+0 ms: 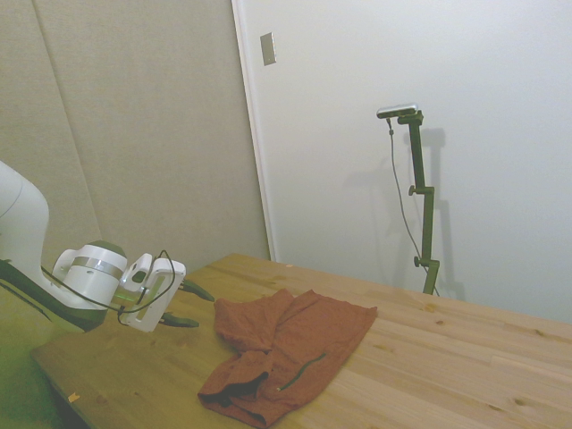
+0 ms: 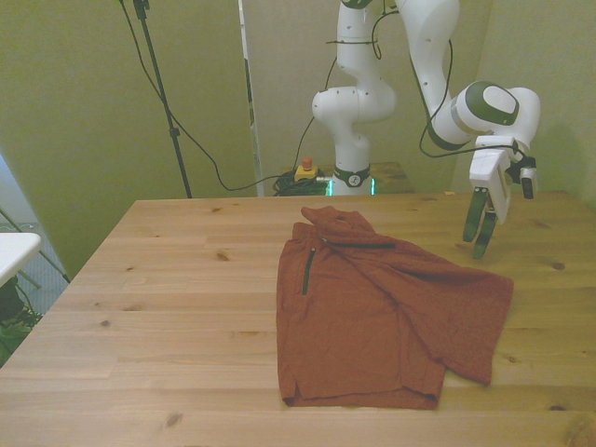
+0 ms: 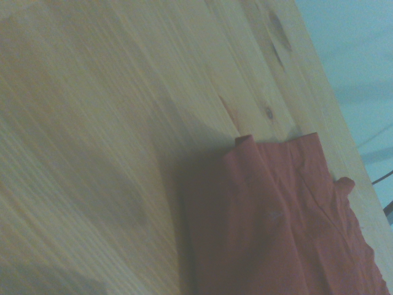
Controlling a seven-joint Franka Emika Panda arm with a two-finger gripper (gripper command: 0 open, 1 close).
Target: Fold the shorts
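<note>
Hand (image 2: pixel 480 237) open, hovering beside shorts (image 2: pixel 382 317) on table (image 2: pixel 168 307).

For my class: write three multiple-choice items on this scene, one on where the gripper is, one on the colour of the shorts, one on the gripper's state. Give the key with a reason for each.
1. Where is the gripper?
A. above bare table beside the shorts
B. pressed on the shorts' middle
C. under the table

2. What colour are the shorts?
A. blue
B. rust-brown
C. white

3. What state is the gripper in?
A. shut on the shorts
B. open and empty
C. holding a cup

Key: 1 A, the front view shows it over the table at the front view's right of the cloth; 2 B, the same in every view; 3 B, the side view shows its fingers apart, nothing between.
</note>
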